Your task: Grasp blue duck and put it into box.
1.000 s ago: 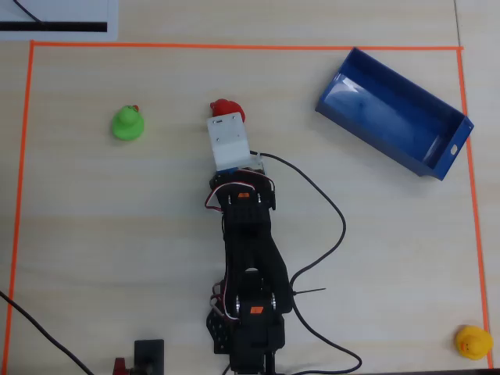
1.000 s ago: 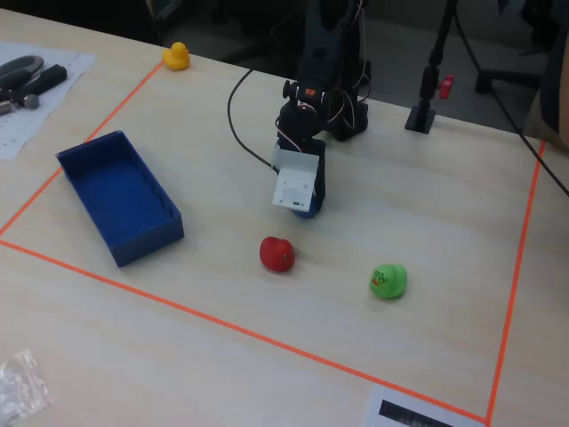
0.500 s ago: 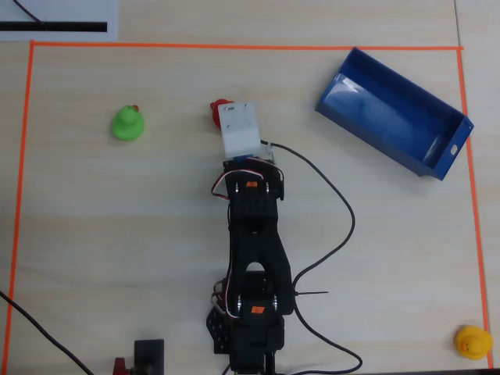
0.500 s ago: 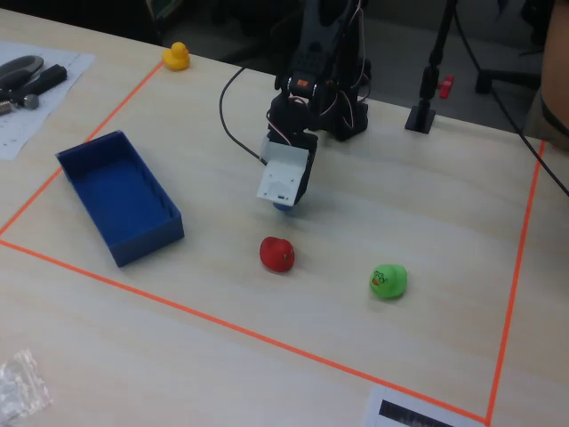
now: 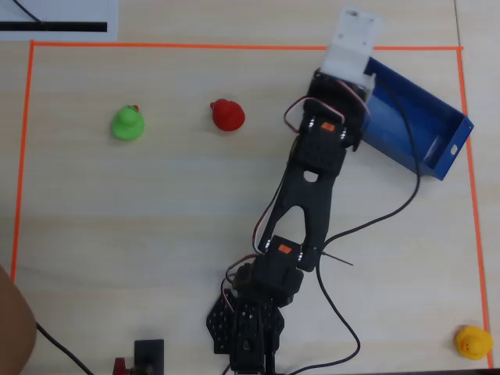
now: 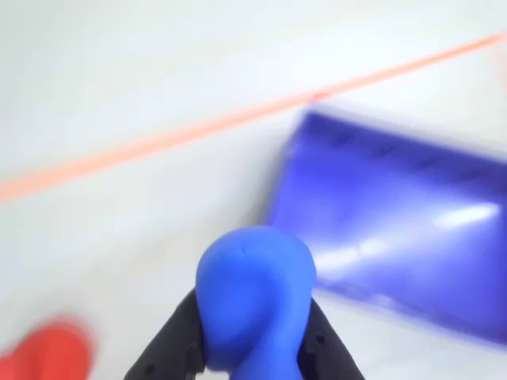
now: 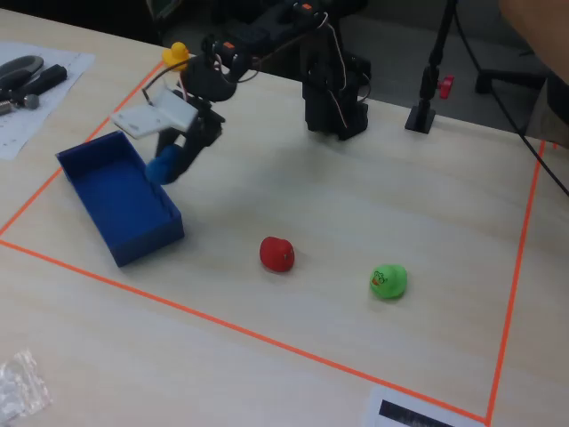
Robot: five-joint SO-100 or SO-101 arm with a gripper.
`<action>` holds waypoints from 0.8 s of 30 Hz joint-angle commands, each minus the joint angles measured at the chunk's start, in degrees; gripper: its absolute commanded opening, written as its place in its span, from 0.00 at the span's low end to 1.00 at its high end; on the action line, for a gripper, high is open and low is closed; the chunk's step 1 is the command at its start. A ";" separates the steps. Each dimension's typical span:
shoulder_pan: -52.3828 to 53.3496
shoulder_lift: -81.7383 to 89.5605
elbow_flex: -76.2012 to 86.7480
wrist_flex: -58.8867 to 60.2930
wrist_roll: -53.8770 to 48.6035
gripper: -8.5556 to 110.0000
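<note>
My gripper (image 6: pixel 253 336) is shut on the blue duck (image 6: pixel 253 305), whose rounded blue body fills the gap between the black fingers (image 6: pixel 170 348) in the wrist view. In the fixed view the gripper (image 7: pixel 173 162) holds the duck (image 7: pixel 163 166) in the air at the near long wall of the box (image 7: pixel 147 236), just above its rim. The box is a blue bin with low walls, seen blurred in the wrist view (image 6: pixel 396 206). In the overhead view the box (image 5: pixel 449 148) lies at the upper right, and the white wrist plate (image 5: pixel 351 43) hides duck and gripper.
A red duck (image 5: pixel 227 115) (image 7: pixel 276 253) and a green duck (image 5: pixel 127 123) (image 7: pixel 388 281) sit on the table inside the orange tape border (image 5: pixel 234 45). A yellow duck (image 5: pixel 474 341) sits at one corner. The arm base (image 5: pixel 250 328) and its cables stand at the front edge.
</note>
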 commanded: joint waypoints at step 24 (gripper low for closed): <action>10.55 -17.05 2.72 -22.32 -4.48 0.26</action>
